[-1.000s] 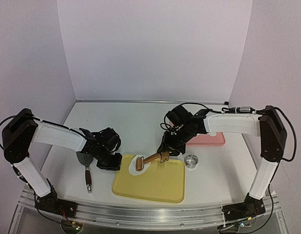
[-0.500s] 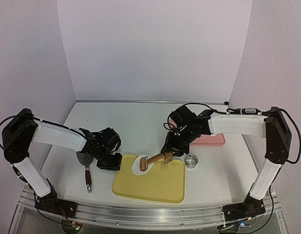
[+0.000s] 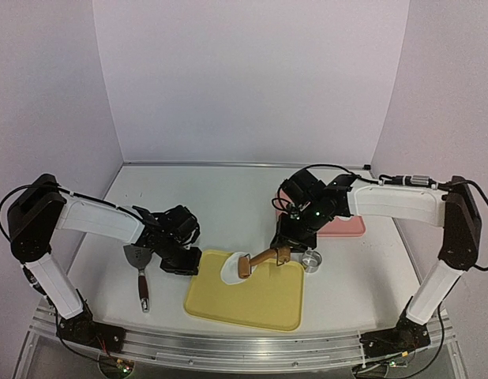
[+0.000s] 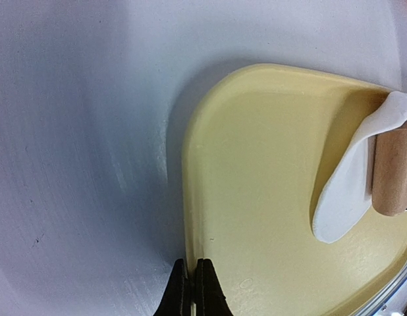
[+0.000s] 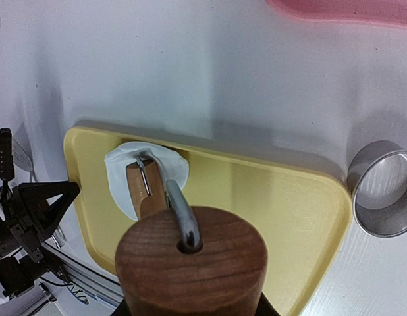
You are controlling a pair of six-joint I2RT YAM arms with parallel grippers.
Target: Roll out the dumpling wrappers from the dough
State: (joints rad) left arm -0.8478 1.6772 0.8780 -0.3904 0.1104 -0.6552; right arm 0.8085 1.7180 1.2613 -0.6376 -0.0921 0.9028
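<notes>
An irregular white dough piece (image 3: 230, 270) lies at the back left of the yellow tray (image 3: 252, 304). A wooden roller (image 3: 245, 265) rests on the dough's right part, and its barrel (image 5: 141, 192) covers the right edge of the dough (image 5: 118, 172). My right gripper (image 3: 284, 252) is shut on the roller's round wooden handle (image 5: 190, 263). My left gripper (image 4: 191, 289) is shut on the tray's left rim (image 4: 190, 197), with the dough (image 4: 348, 187) far off to its right. No dumpling wrappers are in view.
A metal ring cutter (image 3: 310, 260) stands just right of the tray, close to the right gripper. A pink tray (image 3: 339, 227) lies behind it. A spatula with a wooden handle (image 3: 140, 275) lies on the table left of the left gripper.
The right arm has pulled the roller to the right across the dough, which now shows to the roller's left. The left gripper has kept its hold on the tray rim.
</notes>
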